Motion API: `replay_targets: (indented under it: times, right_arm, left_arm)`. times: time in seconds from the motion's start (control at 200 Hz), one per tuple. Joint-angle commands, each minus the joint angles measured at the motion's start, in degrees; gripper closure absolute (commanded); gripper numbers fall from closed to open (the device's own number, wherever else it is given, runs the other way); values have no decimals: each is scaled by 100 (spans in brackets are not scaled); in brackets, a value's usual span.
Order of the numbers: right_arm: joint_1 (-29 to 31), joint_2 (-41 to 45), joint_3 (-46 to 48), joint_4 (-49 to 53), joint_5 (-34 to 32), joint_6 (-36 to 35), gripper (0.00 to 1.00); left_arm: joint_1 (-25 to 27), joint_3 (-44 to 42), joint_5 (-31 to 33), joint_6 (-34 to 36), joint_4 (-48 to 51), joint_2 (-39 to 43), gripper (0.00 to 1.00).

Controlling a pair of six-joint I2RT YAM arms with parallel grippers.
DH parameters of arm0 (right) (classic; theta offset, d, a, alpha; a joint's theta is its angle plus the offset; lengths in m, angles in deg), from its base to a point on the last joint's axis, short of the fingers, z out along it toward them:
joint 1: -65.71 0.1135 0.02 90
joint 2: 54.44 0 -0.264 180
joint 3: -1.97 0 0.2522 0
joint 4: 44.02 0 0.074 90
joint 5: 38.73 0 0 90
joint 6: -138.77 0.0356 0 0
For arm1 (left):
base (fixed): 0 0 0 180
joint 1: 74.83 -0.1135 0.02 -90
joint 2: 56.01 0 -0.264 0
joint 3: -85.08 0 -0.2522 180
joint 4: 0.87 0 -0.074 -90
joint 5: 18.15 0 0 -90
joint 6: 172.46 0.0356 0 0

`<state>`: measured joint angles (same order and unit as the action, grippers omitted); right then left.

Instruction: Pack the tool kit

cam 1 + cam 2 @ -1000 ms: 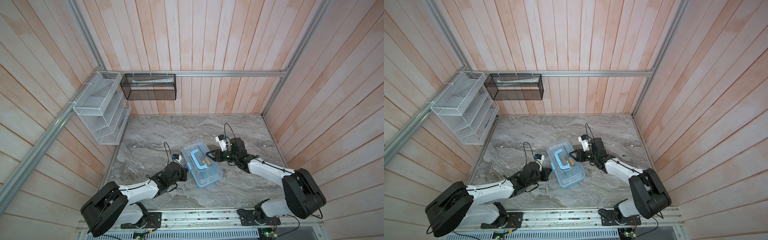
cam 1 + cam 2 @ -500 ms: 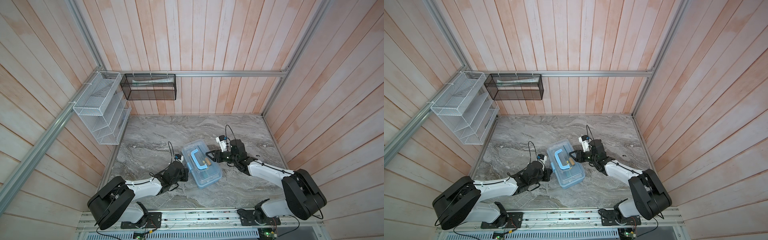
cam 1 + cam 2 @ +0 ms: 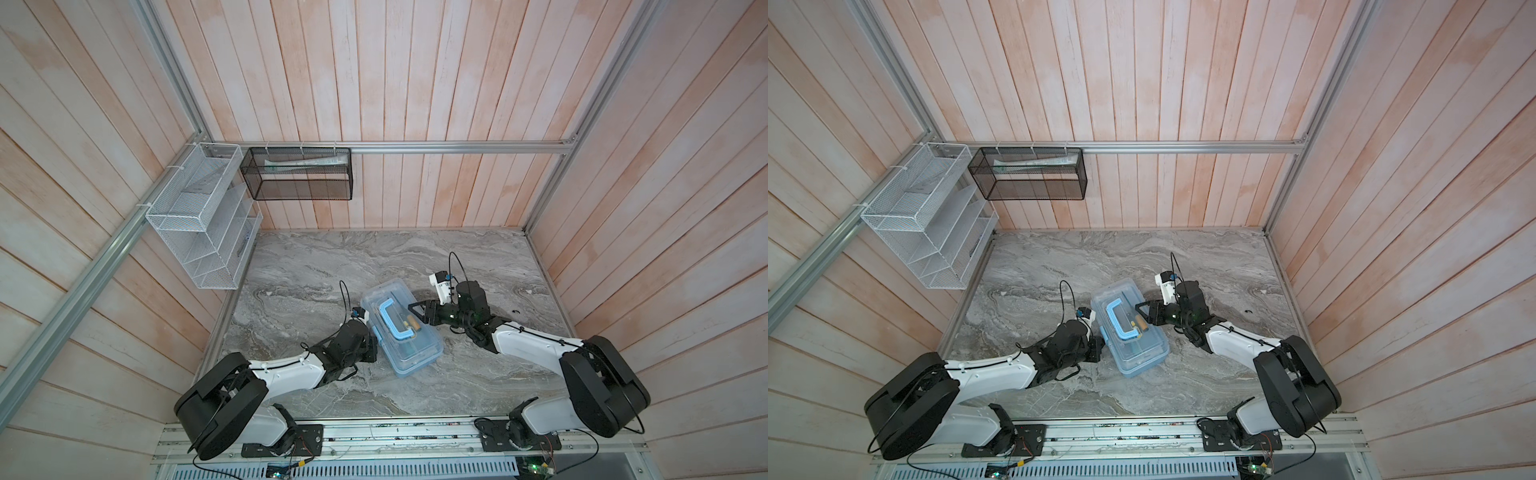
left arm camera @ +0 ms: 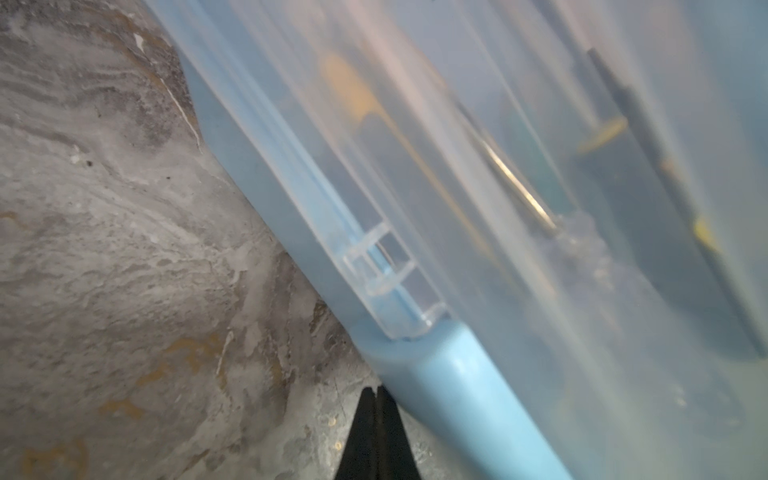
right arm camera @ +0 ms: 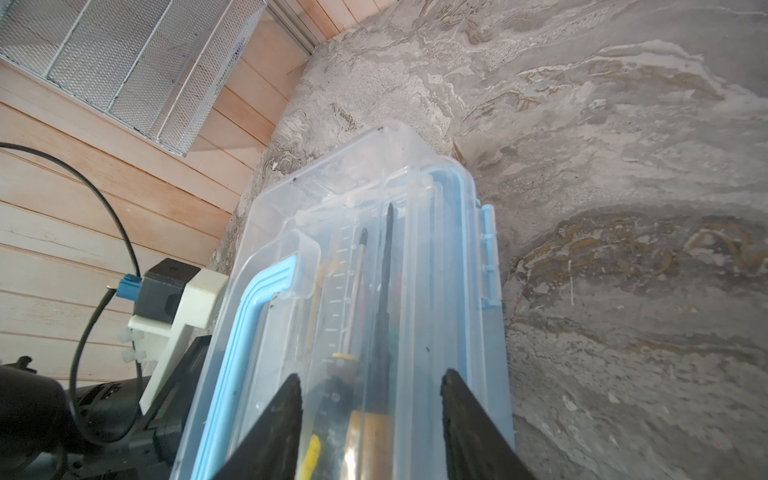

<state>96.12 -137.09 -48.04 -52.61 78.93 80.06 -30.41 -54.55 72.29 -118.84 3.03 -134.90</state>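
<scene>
Right wrist cam: right gripper (image 5: 374,415) has jaws apart w/ nothing btwn them, poised over the clear lid (image 5: 332,199) of the tool kit box (image 5: 469,332). Can't tell if its tips touch the lid. Lid looks down; slim tools, e.g. a black screwdriver (image 5: 385,266), lie inside under it. Blue handle (image 5: 245,332) lies flat on the lid. Blue latch (image 5: 488,253) sits on the box's long side. Whether it's snapped shut, can't tell.

Left wrist cam: left gripper (image 4: 376,415) is pressed fully together, holding nothing, tips just beside the box's base next to the latch, low over the marble table (image 4: 104,249).

In both top views the arms flank the box (image 3: 411,353) (image 3: 1138,353), one per long side.

Packing itself looks done, so the step is prob. securing the lid. To do it well:
- Use the right gripper as a backstop vs the box's long side so the box can't skid.
- Keep the left gripper on the latch side and push the latch square toward the box wall, slowly, w/out tipping the box.
- The thin plastic prob. flexes, so press near the latch, not at lid ctr.
</scene>
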Motion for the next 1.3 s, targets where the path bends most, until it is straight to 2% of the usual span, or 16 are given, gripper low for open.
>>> replay_targets:
  times: [0.0,0.105,0.26,0.305,0.38,0.445,0.47,0.53,0.625,0.685,0.74,0.85,0.955,1.01,1.1,1.296]
  right_arm:
    - [355,-97,151,689,506,-5,50]
    - [87,177,127,1005,244,-59,50]
    - [-680,1101,166,1572,-308,-361,50]
    - [-924,1439,164,1787,-767,-518,49]
    - [-1147,1998,239,2040,-2200,-709,48]
    - [-1275,2401,541,1773,-3431,-1025,47]
    - [-1340,2526,677,1604,-3820,-1106,46]
    - [-1492,2778,1081,1102,-4842,-1103,43]
    - [-1723,2997,1803,41,-5766,-1298,40]
    - [-1891,2996,2159,-626,-5848,-1502,40]
    - [-2092,2959,2070,-509,-5638,-1532,39]
    - [-2325,2677,2366,-1336,-5275,-1931,38]
    - [-2627,2159,2797,-2391,-4979,-2091,35]
    - [-2840,1870,2807,-2696,-4673,-2010,34]
    - [-2953,1587,2537,-2582,-4353,-2194,34]
    - [-2960,1142,3080,-4752,-3945,-2829,34]
  left_arm:
    - [112,605,-141,166,-1072,114,100]
    - [56,401,289,300,-710,382,100]
    - [-348,371,1274,931,601,1363,98]
    - [-599,319,1608,1252,810,1746,86]
    - [-1209,98,1979,1818,740,2345,58]
    - [-1929,-161,2046,2194,381,2764,17]
    - [-2203,-252,2047,2308,241,2896,8]
    - [-2767,-532,2195,2486,-267,3152,0]
    - [-3374,-1150,2572,2618,-1467,3206,0]
    - [-3567,-1491,2722,2849,-2347,2925,0]
    - [-3701,-1634,2671,3093,-2960,2519,0]
    - [-3769,-1500,2408,3338,-3356,1787,0]
    - [-3784,-1511,2095,3536,-4215,1087,0]
    - [-3814,-1406,1937,3632,-4400,719,0]
    - [-3849,-1280,1694,3723,-4782,194,0]
    - [-4135,-1110,844,3711,-5305,-569,0]
